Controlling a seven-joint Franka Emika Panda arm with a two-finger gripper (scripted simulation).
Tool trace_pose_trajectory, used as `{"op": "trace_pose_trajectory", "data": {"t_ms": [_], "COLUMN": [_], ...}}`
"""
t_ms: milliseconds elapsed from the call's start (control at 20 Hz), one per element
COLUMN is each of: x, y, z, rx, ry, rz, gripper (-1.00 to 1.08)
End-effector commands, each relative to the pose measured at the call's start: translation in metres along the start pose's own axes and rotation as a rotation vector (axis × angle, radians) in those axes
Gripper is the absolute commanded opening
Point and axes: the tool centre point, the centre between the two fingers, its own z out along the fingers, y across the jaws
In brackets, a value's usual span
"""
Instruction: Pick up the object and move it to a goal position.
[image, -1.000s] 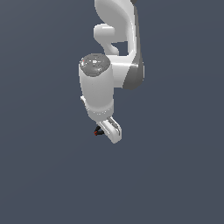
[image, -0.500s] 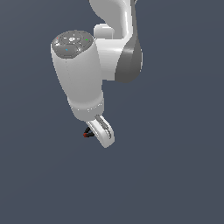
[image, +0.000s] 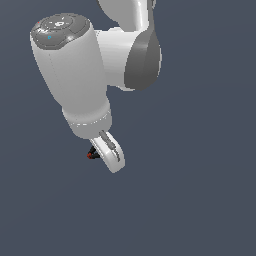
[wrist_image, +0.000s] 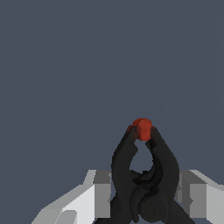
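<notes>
The object (wrist_image: 144, 175) is a small black clamp-like item with a red tip (wrist_image: 142, 128). In the wrist view it sits between my white fingers (wrist_image: 83, 201), which press on it from both sides. In the exterior view my white gripper (image: 107, 157) hangs below the big arm, and only the object's black end and red tip (image: 91, 154) peek out on the exterior view's left of the fingers. The gripper is shut on the object and holds it in the air.
The white and grey arm (image: 90, 65) fills the upper part of the exterior view. Around it I see only a plain dark grey-blue background.
The arm has swung toward the camera and looks much larger. The gripper has moved to the exterior view's left with the object still held.
</notes>
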Motion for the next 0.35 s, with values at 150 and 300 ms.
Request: {"op": "trace_pose_trajectory", "data": {"t_ms": [150, 300], "x": [0.0048, 0.0054], "y": [-0.0021, -0.0023], "z": [-0.006, -0.0067], "rx": [0.0, 0.0], "ry": [0.0, 0.0], "rz": [0.0, 0.0], "gripper": [-1.0, -1.0]}}
